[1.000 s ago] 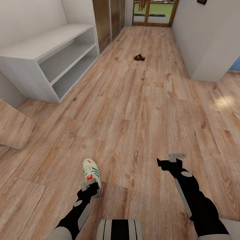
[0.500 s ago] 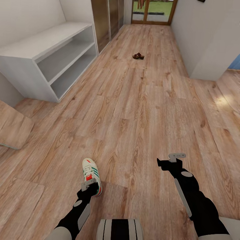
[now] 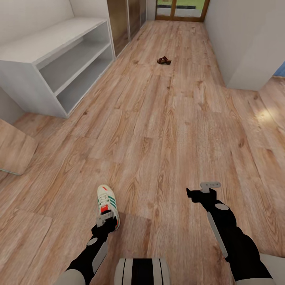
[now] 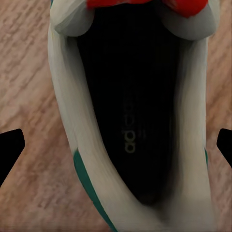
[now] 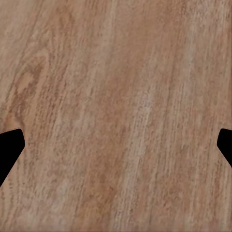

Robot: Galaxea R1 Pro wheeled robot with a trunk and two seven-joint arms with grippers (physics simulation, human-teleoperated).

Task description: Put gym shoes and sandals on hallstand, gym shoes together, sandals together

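Over the last second the whole head view has slid: the hallstand sits higher in the frame, the glass door at the corridor's far end has climbed to the top edge, and the brown sandal far down the corridor floor has moved up with it; this is the camera moving, not the things. Against the robot's own body the arms have not shifted; the gym shoe has crept slightly higher under the left gripper, which hangs over its heel end.

In the left wrist view the gym shoe lies straight below, its dark opening between the two black fingertips, which stand wide apart on either side and touch nothing; the left gripper is spread and has not yet grasped the shoe. The right gripper hovers over bare planks, its fingertips likewise apart and empty.

My judgement: the robot is settling its base for the first pick; nothing is on the rack yet; both shelves look bare.

Writing: pale lettering on the shoe's insole, seemingly "ad…", too blurred to read whole; the green side stripes carry no legible mark.
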